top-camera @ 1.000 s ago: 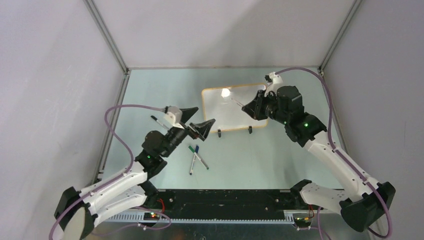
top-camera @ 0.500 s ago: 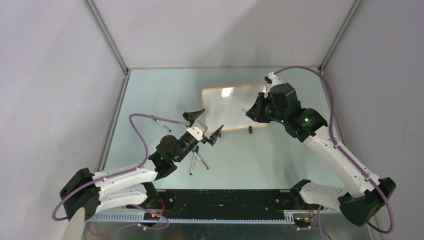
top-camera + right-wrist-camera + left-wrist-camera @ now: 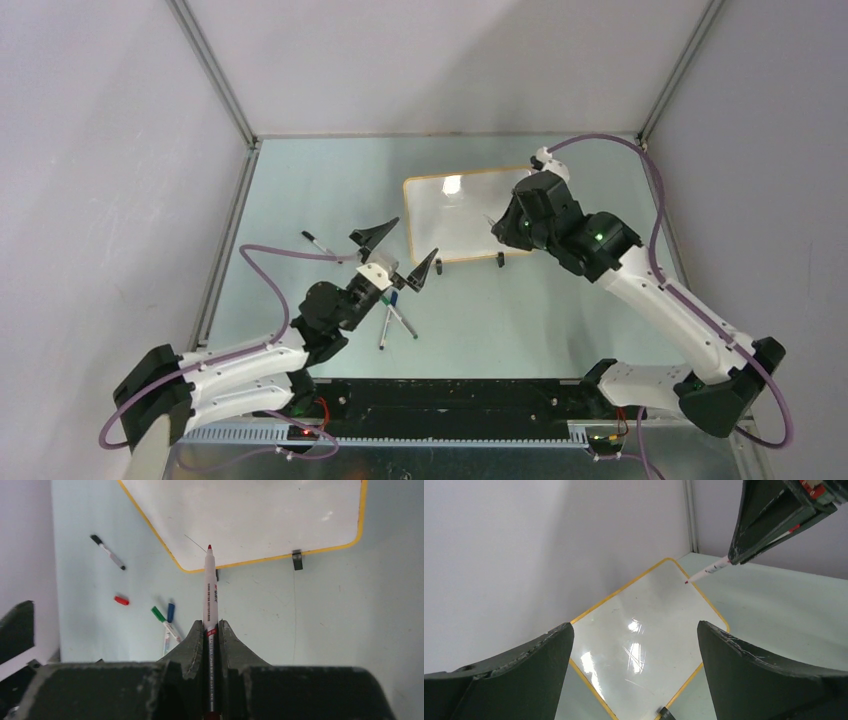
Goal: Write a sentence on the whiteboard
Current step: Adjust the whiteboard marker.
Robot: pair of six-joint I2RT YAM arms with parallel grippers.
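Toward the far middle of the pale green table (image 3: 330, 190): whiteboard (image 3: 455, 225) (image 3: 260, 515), lying with a long side facing the arms. Thin orange-yellow frame, rounded corners, two black clip feet (image 3: 500, 260) on the near edge. Glossy white face, with a bright glare spot near the far edge.

Over the board's right edge: right gripper (image 3: 503, 222) (image 3: 210, 627), clamped tight on a white marker (image 3: 210, 590) (image 3: 709, 571). Barrel pinched between the two fingertips, uncapped red tip pointing out ahead. From the right wrist view, tip lined up over the board just inside one rounded corner. From the left wrist view, tip well above the white face.

Near the board's near-left corner: left gripper (image 3: 412, 245), spread as wide as it goes, gripping nothing. Both dark fingers (image 3: 499, 680) framing the board in the left wrist view, one finger close to the left clip foot in the top view.

Loose on the table, left of and nearer than the board: black-capped marker (image 3: 107, 552) lying alone, red cap (image 3: 121, 600) a little nearer, and green-capped marker (image 3: 160, 616) and blue-capped marker (image 3: 170, 612) lying together with their caps close.
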